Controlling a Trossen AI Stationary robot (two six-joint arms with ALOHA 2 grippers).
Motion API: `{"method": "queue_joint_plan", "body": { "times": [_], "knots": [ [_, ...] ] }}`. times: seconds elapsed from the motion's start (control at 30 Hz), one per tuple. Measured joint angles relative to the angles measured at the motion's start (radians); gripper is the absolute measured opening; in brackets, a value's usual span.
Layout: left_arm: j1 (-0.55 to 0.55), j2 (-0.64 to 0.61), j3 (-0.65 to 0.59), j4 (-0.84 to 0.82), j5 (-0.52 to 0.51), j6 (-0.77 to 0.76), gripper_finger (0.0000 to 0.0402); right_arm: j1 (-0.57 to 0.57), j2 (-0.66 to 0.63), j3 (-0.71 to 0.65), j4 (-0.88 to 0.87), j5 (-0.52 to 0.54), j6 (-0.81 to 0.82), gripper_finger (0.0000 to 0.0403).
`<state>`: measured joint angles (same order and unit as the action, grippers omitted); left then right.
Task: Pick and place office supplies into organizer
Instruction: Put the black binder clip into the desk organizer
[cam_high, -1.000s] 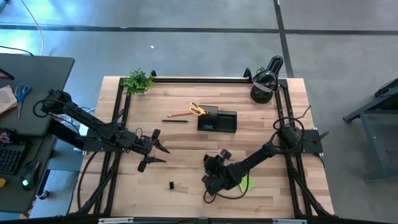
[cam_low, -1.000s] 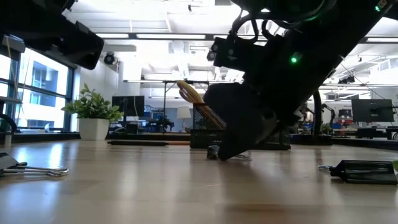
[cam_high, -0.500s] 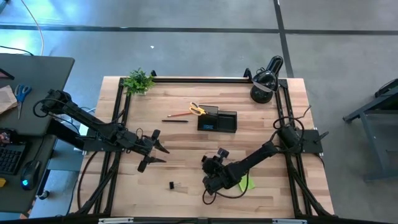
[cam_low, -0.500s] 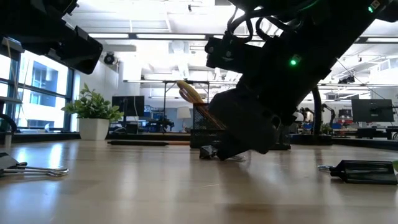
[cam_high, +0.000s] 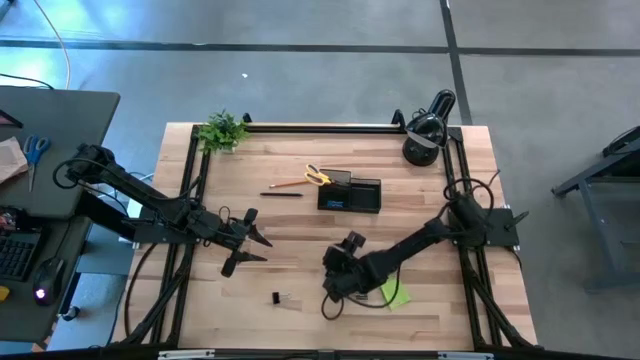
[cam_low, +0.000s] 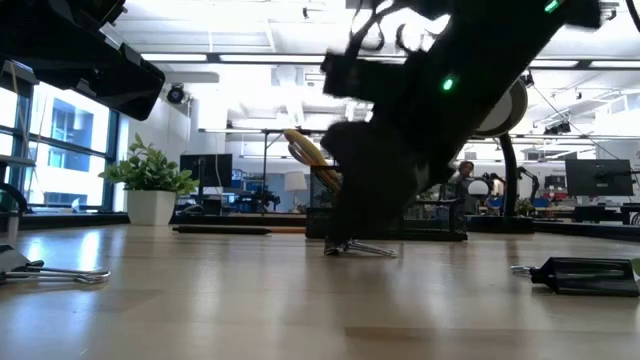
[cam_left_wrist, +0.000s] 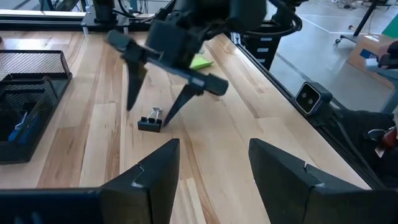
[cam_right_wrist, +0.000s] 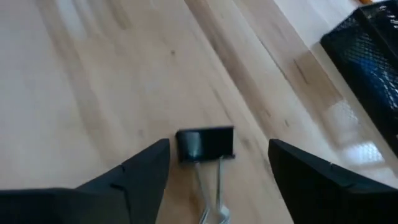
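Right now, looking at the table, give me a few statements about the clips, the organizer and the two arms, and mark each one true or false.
1. A binder clip lies on the wood between the right gripper's open jaws. True.
2. The right gripper has lifted that clip off the table. False: it rests on the table, ungripped.
3. The sticky-note pad sits inside the organizer. False: it lies on the table near the right arm.
4. The left gripper is open and holds nothing. True.
5. A second binder clip lies near the table's front edge. True.
6. The yellow-handled scissors lie beside the plant. False: they rest against the organizer.
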<state>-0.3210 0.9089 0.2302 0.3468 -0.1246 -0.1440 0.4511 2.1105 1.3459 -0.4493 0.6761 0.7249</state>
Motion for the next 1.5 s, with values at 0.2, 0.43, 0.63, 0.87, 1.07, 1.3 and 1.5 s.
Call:
{"method": "queue_joint_plan", "body": {
  "times": [0.2, 0.43, 0.63, 0.87, 1.07, 1.3, 1.5],
  "knots": [
    [0.0, 0.0, 0.0, -0.006, 0.0, 0.0, 0.0184, -0.063, -0.004, -0.039, 0.129, -0.125, -0.089, 0.0266],
    [0.0, 0.0, 0.0, -0.015, 0.0, 0.0, 0.0184, -0.095, -0.009, -0.05, 0.17, -0.247, -0.097, 0.0238],
    [0.0, 0.0, 0.0, -0.015, 0.0, 0.0, 0.0184, -0.086, -0.008, -0.05, 0.163, -0.255, -0.102, 0.0185],
    [0.0, 0.0, 0.0, -0.014, 0.0, -0.002, 0.0184, -0.083, -0.007, -0.049, 0.16, -0.26, -0.107, 0.0129],
    [0.0, 0.0, 0.0, -0.014, 0.0, -0.012, 0.0184, -0.082, -0.035, -0.054, 0.142, -0.239, -0.108, 0.0127],
    [0.0, 0.0, 0.0, -0.014, 0.0, -0.029, 0.0184, -0.09, -0.162, -0.053, 0.094, -0.139, -0.164, 0.0133],
    [0.0, 0.0, 0.0, -0.009, 0.0, -0.029, 0.0184, -0.18, -0.232, -0.053, 0.082, -0.108, -0.308, 0.0132]
  ]
}}
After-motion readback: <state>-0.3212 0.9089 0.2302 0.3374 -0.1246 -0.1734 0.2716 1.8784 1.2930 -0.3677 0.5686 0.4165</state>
